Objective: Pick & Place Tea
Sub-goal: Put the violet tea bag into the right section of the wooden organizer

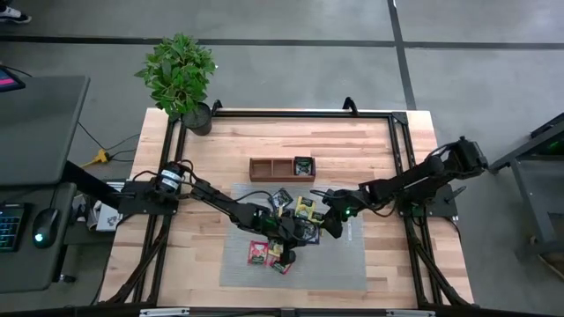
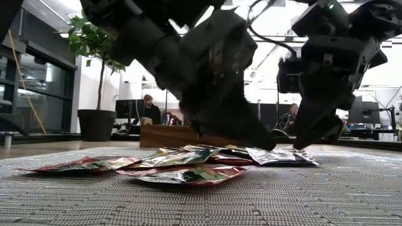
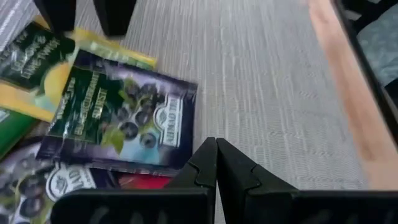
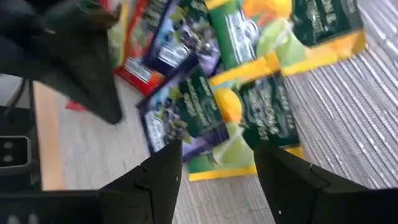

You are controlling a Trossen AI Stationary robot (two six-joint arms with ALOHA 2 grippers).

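From above we see both arms reaching in over the grey mat (image 1: 352,264) at the middle of the wooden table (image 1: 352,145), the left gripper (image 1: 286,249) and the right gripper (image 1: 333,222) meeting over the heap of tea sachets (image 1: 284,231) that lies scattered on the mat's upper middle. That view also gives us the brown wooden tray (image 1: 282,168) beyond the mat, with one dark sachet (image 1: 304,165) in its right-hand compartment, and a potted plant (image 1: 181,77) at the table's far left corner; it does not let us read the fingers. The wrist views do. In the left wrist view we find the left gripper's (image 3: 216,163) two fingers pressed together with nothing between them, hanging just beside a purple blackcurrant sachet (image 3: 127,118) and above bare mat. In the right wrist view the right gripper (image 4: 217,163) stands with its fingers well apart and empty, over a yellow-and-green lemon sachet (image 4: 249,118) that overlaps a purple one (image 4: 180,115), with red sachets (image 4: 134,65) farther off. Only the low view shows us how flat the sachets (image 2: 188,166) lie, overlapping one another on the mat (image 2: 314,194), with both dark grippers coming down to them from above, and two people (image 2: 149,110) seated in the room behind.
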